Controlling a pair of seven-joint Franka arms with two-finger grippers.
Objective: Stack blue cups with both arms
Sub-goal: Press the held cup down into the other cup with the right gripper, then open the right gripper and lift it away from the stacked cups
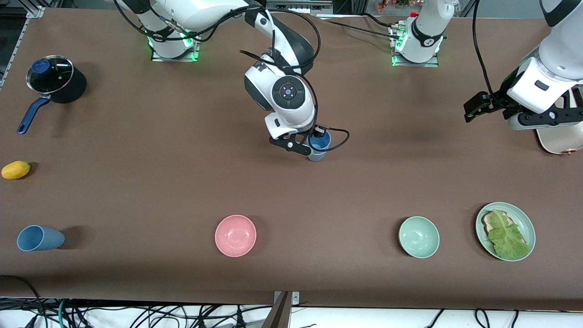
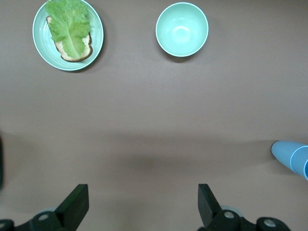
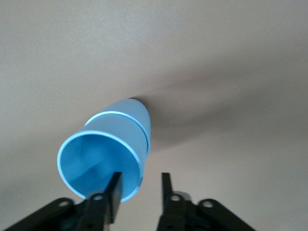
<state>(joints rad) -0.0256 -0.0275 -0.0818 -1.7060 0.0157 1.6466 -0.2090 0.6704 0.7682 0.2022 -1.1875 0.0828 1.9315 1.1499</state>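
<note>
Two blue cups (image 1: 319, 146) stand nested one in the other, upright, near the middle of the table; the right wrist view shows the inner cup's rim above the outer cup (image 3: 122, 144). My right gripper (image 1: 310, 145) (image 3: 140, 180) is open and straddles the inner cup's rim, one finger inside the cup and the other outside, clear of the wall. A third blue cup (image 1: 40, 238) lies on its side at the right arm's end, near the front camera. My left gripper (image 1: 472, 112) (image 2: 142, 197) hangs open and empty over bare table at the left arm's end. The nested cups (image 2: 291, 156) show at the edge of its view.
A black lidded pot (image 1: 52, 79) with a blue handle and a yellow fruit (image 1: 16, 170) sit at the right arm's end. A pink bowl (image 1: 235, 235), a green bowl (image 1: 419, 237) and a green plate (image 1: 521, 212) of bread and lettuce line the front. A beige object (image 1: 558, 142) lies under the left arm.
</note>
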